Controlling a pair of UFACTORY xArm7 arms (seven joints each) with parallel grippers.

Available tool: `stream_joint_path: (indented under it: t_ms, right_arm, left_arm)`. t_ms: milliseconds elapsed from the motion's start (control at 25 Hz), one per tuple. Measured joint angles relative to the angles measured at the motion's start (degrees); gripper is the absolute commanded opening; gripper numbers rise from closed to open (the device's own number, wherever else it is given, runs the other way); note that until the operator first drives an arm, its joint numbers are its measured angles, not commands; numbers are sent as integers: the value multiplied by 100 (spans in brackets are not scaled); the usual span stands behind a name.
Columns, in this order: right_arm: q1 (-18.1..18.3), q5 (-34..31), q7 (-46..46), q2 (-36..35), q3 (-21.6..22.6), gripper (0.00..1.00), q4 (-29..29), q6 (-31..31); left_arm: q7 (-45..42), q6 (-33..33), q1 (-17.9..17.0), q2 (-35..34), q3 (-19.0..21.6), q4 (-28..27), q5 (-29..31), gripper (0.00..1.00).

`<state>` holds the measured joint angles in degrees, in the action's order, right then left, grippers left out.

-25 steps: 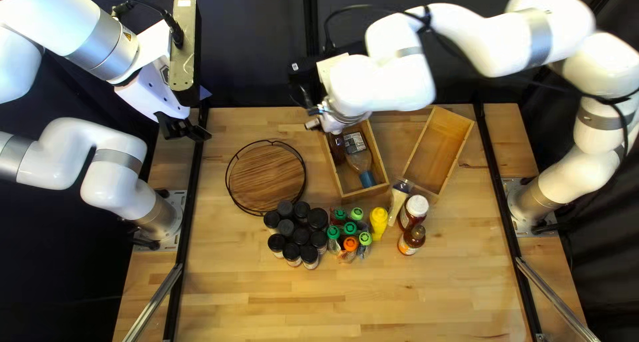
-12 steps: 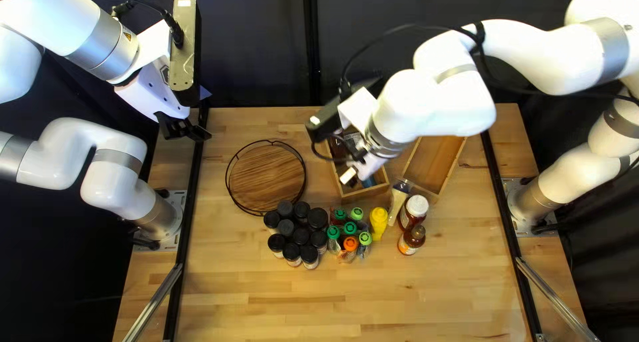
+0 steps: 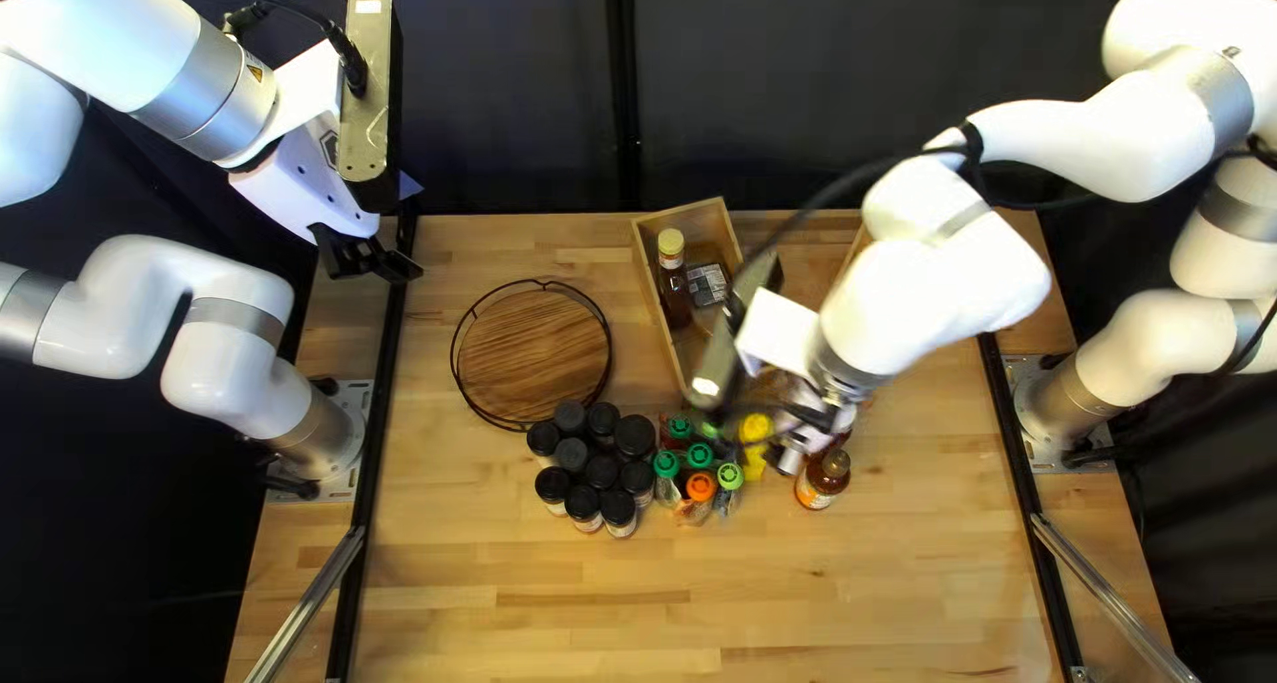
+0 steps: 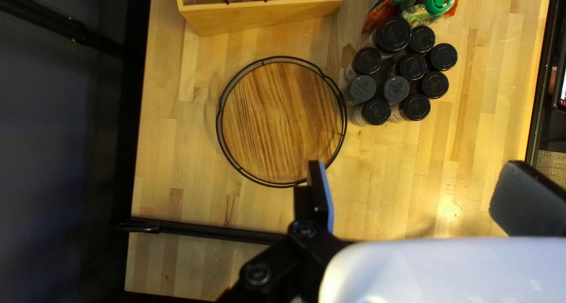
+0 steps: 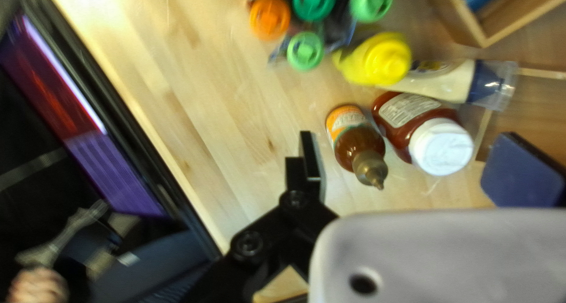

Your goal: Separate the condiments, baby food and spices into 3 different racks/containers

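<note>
Across from the far-edge box, the right hand [image 5: 415,161] has been swung toward the near edge, over the remaining condiments; the left arm has been kept where it was. The condiments appear to be the group being sorted, and the next bottle must be lined up and gripped: the orange-labelled bottle [image 5: 356,135] or the white-capped bottle [image 5: 439,143]. Both hands are released, fingers apart; nothing is held by the left hand [image 4: 420,182]. In the wooden box [image 3: 649,291] near the desk's [image 3: 532,603] far edge, a yellow-capped bottle [image 3: 673,277] and a labelled bottle [image 3: 709,284] are held. The round rack [image 4: 283,120] is unfilled; black-lidded jars [image 3: 599,470], pouches [image 3: 700,486] and the mustard [image 5: 386,58] are left outside the containers.
</note>
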<state>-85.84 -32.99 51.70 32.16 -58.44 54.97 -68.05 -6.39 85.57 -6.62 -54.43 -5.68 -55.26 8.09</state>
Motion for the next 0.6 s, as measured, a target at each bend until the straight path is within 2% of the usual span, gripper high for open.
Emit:
stream_joint_path:
  t_ms: [200,440,600]
  right_arm:
    - [22,-278,-958,620,255,100,-552,-160]
    - [-240,-357,-1988,730,130,100,-704,-509]
    - [-156,-527,-2332,812,90,100,-891,-677]
  left_arm:
    - [0,0,0,0,0,0,0,100]
    - [0,0,0,0,0,0,0,100]
    - [0,0,0,0,0,0,0,100]
